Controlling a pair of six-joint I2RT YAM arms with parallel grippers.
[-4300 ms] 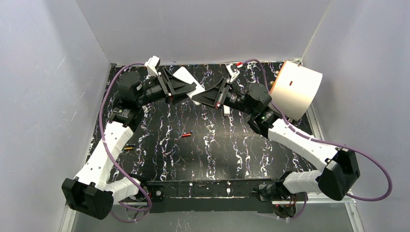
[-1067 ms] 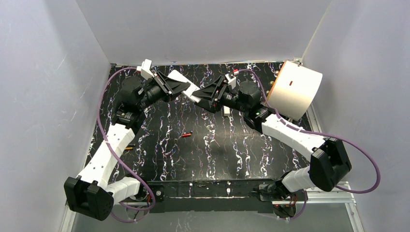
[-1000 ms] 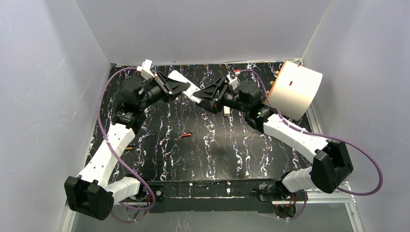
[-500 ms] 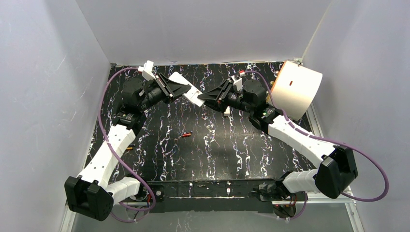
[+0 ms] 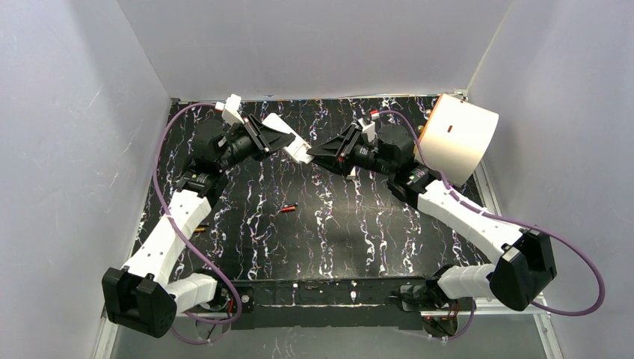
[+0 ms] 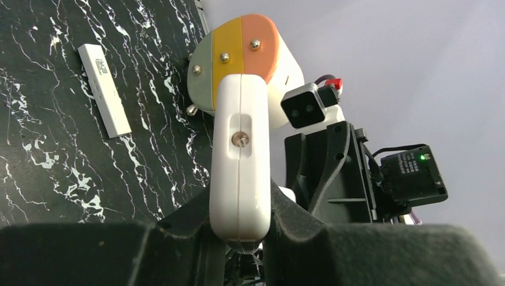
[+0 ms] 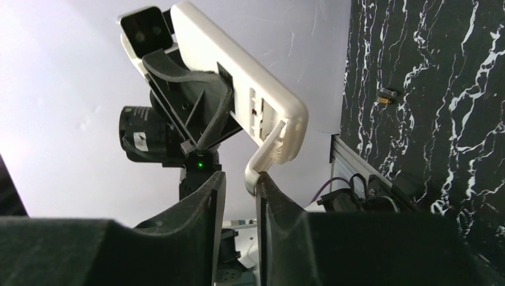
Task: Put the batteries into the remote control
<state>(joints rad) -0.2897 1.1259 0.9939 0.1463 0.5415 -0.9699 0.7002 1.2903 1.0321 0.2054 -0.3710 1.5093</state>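
Note:
My left gripper holds the white remote control in the air over the back of the table, shut on its sides. In the right wrist view the remote shows its underside. A thin white cover strip hangs bent from its end. My right gripper stands just below, jaws slightly apart, and the strip's lip touches the right finger's tip. Two batteries lie mid-table, and two more lie by the left arm.
A big white cylinder with an orange, yellow and green end face lies at the back right. A small white oblong piece lies on the black marbled table under the right wrist. Grey walls close in three sides.
My right gripper has drawn back a little to the right from the remote's end and its jaws have widened slightly. The left gripper still holds the remote, shifted slightly.

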